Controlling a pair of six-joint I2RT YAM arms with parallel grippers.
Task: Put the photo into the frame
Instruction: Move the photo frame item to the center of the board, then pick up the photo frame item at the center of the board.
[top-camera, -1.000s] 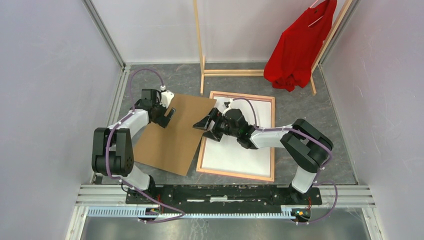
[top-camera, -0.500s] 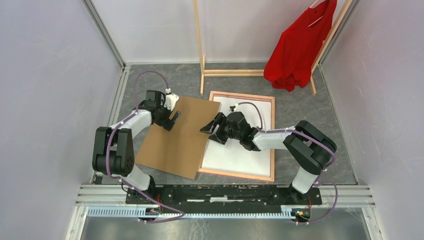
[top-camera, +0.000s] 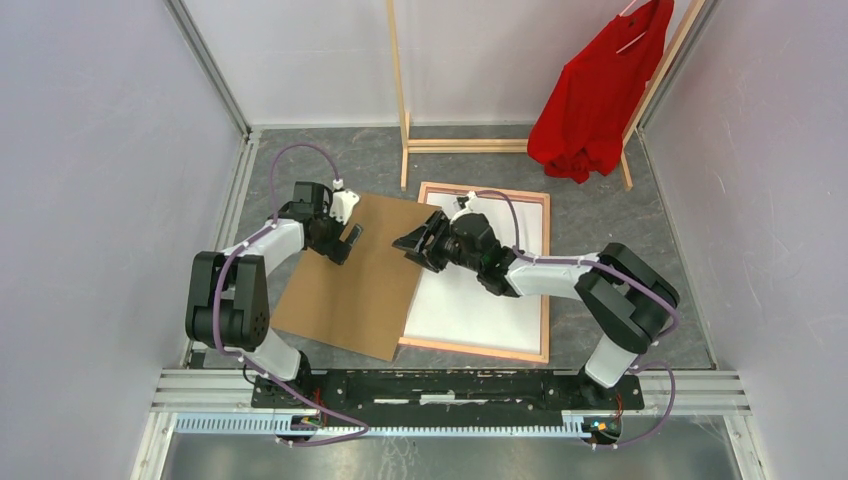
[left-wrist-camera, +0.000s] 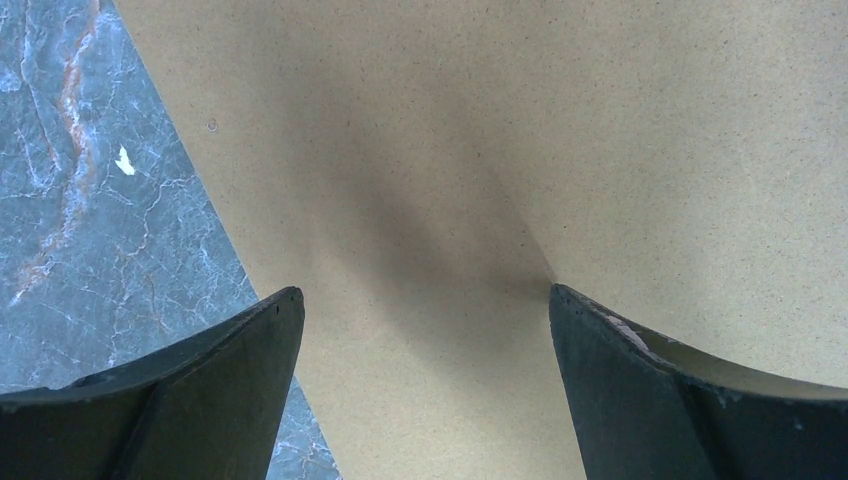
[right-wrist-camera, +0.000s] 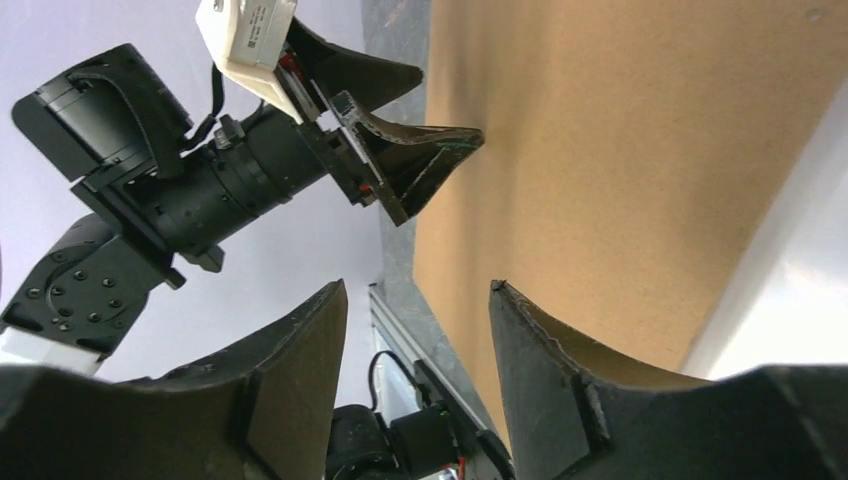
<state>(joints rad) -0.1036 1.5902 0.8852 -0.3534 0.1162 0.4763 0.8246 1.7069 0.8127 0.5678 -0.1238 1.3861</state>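
Note:
The frame (top-camera: 470, 349) lies flat with its light wood edges up, and a white surface (top-camera: 480, 300) fills its opening. The photo's printed side is not in view. The brown board backing (top-camera: 350, 285) lies left of the frame, its right edge overlapping the frame's left rail. My left gripper (top-camera: 348, 238) hovers open over the board's far left part, with bare board (left-wrist-camera: 500, 150) between its fingers (left-wrist-camera: 422, 291). Above the board's far right edge my right gripper (top-camera: 412, 247) stands open with narrowed jaws (right-wrist-camera: 418, 285) holding nothing; board (right-wrist-camera: 620, 150) lies behind one finger, and the left gripper (right-wrist-camera: 450, 103) is opposite.
A bare-wood clothes rack (top-camera: 400, 100) stands at the back with a red garment (top-camera: 590, 95) hanging at its right. Grey marbled table (left-wrist-camera: 70, 200) shows left of the board. Walls close in on both sides, and a metal rail (top-camera: 450, 385) runs along the near edge.
The board has slid right onto the frame's left rail. My right gripper moved slightly farther back and its jaws narrowed. My left gripper shifted a little right, still open.

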